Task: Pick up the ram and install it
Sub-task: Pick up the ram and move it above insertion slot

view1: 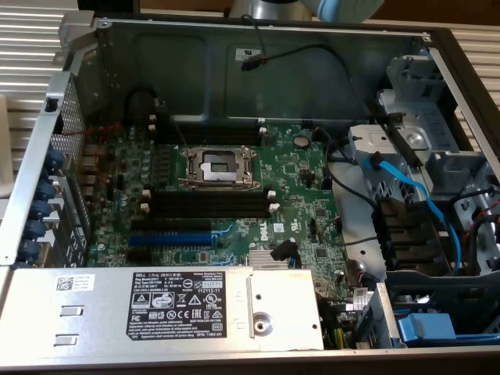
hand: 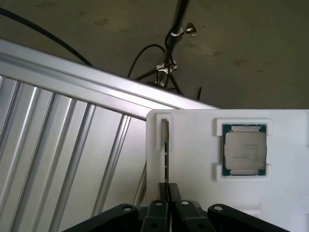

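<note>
The ram (hand: 165, 145) stands on edge in a narrow slot of a white foam tray (hand: 193, 169), so it appears as a thin dark strip. My gripper (hand: 167, 192) sits over the near end of that strip. Its black fingers (hand: 175, 191) are pressed close on either side of the stick, shut on it. In the exterior view the open computer case holds the green motherboard (view1: 297, 195), with long black memory slots (view1: 207, 203) with white end clips in its middle. Those slots have nothing in them.
A silver processor (hand: 244, 150) lies in its own recess of the foam tray. A ribbed metal surface (hand: 58, 159) and black cables (hand: 164, 63) lie beside the tray. On the board are the open processor socket (view1: 219, 166) and a blue slot (view1: 168, 238); beside it in the case are a power supply (view1: 156, 308) and blue cables (view1: 406, 195).
</note>
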`<state>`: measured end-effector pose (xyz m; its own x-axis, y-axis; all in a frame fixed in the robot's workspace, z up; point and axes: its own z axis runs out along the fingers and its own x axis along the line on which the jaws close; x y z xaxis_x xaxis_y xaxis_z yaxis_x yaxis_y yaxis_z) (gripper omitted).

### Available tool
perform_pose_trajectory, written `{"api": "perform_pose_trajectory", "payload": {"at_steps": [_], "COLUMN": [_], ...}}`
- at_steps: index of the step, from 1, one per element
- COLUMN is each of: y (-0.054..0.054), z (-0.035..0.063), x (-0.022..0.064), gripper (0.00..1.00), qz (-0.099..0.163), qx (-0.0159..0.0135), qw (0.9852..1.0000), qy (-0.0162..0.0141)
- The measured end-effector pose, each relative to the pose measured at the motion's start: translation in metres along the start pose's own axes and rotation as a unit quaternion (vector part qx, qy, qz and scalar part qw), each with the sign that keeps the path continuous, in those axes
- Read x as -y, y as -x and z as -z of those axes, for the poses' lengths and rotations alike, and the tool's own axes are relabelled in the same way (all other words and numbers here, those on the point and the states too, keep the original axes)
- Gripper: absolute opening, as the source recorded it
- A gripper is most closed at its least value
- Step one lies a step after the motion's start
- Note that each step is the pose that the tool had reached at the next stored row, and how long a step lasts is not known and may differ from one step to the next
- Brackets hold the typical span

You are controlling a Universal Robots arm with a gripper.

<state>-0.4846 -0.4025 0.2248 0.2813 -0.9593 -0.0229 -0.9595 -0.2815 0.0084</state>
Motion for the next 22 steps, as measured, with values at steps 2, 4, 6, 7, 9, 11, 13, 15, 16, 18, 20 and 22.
{"api": "perform_pose_trajectory", "payload": {"at_steps": [2, 4, 6, 7, 9, 11, 13, 15, 16, 18, 20, 22], "y": [0.001, 0.003, 0.004, 0.005, 0.006, 0.006, 0.006, 0.006, 0.006, 0.006, 0.006, 0.007], "z": [0.0016, 0.0027, 0.0038, 0.0045, 0.0074, 0.0123, 0.0188, 0.0250, 0.0283, 0.0347, 0.0408, 0.0469], "x": [0.0004, 0.0007, 0.0011, 0.0013, 0.0012, 0.0007, 0.0004, 0.0002, 0.0000, -0.0003, -0.0006, -0.0010], "gripper": [0.12, 0.12, 0.12, 0.12, 0.12, 0.12, 0.12, 0.12, 0.12, 0.12, 0.12, 0.12], "qz": [0.000, 0.000, 0.000, 0.000, 0.000, -0.001, -0.003, -0.006, -0.007, -0.010, -0.013, -0.015], "qx": [0.0000, 0.0000, 0.0000, 0.0000, -0.0001, -0.0001, -0.0001, -0.0001, -0.0001, -0.0001, 0.0000, 0.0000], "qw": [1.0000, 1.0000, 1.0000, 1.0000, 1.0000, 1.0000, 1.0000, 1.0000, 1.0000, 1.0000, 0.9999, 0.9999], "qy": [0.0000, 0.0000, -0.0001, 0.0000, 0.0001, 0.0000, 0.0000, -0.0002, -0.0002, -0.0002, -0.0003, -0.0003]}}
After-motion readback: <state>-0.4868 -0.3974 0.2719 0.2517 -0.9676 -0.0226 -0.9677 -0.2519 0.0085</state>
